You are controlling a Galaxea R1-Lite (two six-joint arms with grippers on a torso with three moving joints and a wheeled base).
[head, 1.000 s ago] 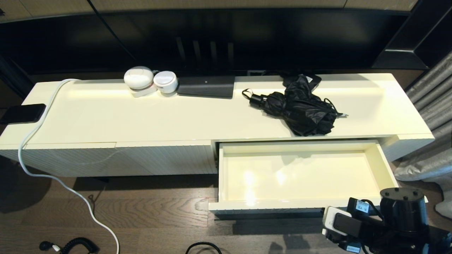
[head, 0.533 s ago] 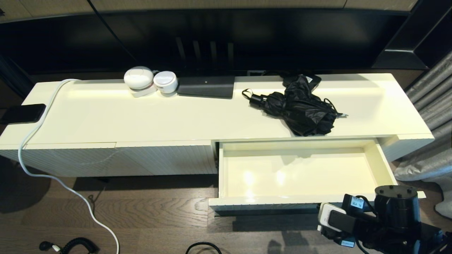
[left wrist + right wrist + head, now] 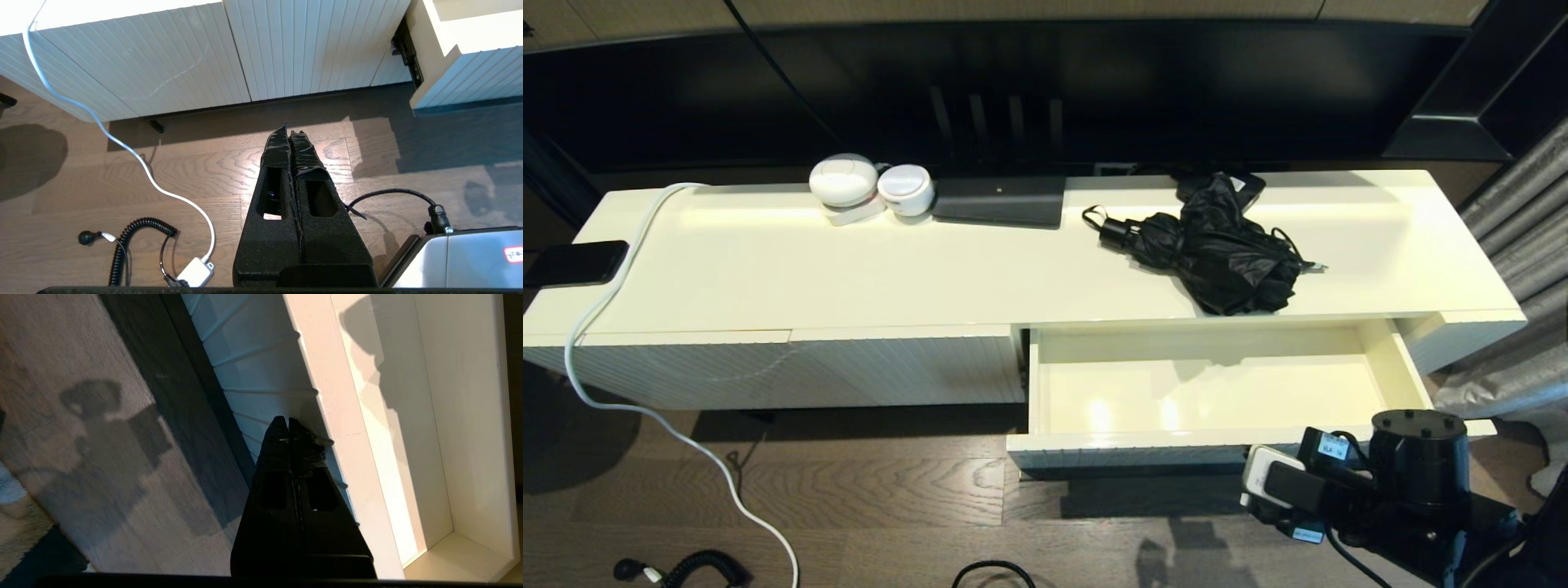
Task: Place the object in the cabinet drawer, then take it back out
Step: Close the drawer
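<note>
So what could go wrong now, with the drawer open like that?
The shut right gripper presses on the cabinet drawer's ribbed front; its tips might slip along the ribs and scrape them. The black umbrella sits on the cabinet top's edge right above the empty drawer, so a bump might tip it in.

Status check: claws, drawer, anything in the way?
Right claw shut, against the ribbed front of the cabinet drawer. Left claw shut, parked over floor. Drawer part open, nothing inside. Umbrella on top, clear.
</note>
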